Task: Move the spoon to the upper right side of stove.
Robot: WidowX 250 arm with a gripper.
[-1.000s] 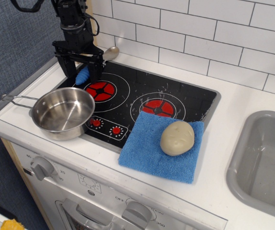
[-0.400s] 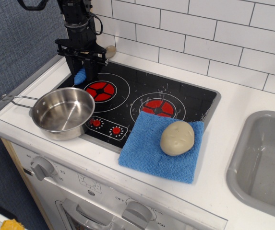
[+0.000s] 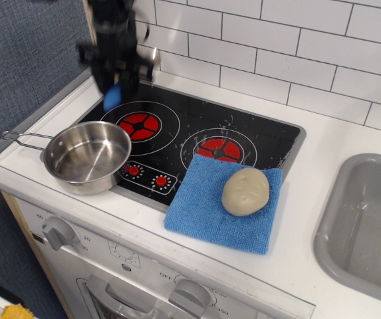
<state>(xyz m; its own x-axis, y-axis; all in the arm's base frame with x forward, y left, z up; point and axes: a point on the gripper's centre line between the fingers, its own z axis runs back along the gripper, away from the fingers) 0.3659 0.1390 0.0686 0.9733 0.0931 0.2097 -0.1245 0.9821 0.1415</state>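
Observation:
The spoon [image 3: 112,98] shows its bright-blue handle end hanging just above the stove's far left corner; its grey bowl is blurred near the wall. My gripper [image 3: 116,83] is motion-blurred at the upper left, shut on the spoon and holding it clear of the surface. The stove [image 3: 243,126] is a glossy black cooktop with two red burners and two small red dials at its front.
A steel pot [image 3: 87,156] with a wire handle sits on the stove's front left. A blue cloth [image 3: 210,206] with a beige lump [image 3: 245,191] on it overlaps the front right. A grey sink [image 3: 370,219] is at the right. The tiled wall [image 3: 276,40] stands behind.
My gripper has risen from the stove's far left corner with the spoon in it, and the spoon has come up off the surface. Pot, cloth and lump have not moved.

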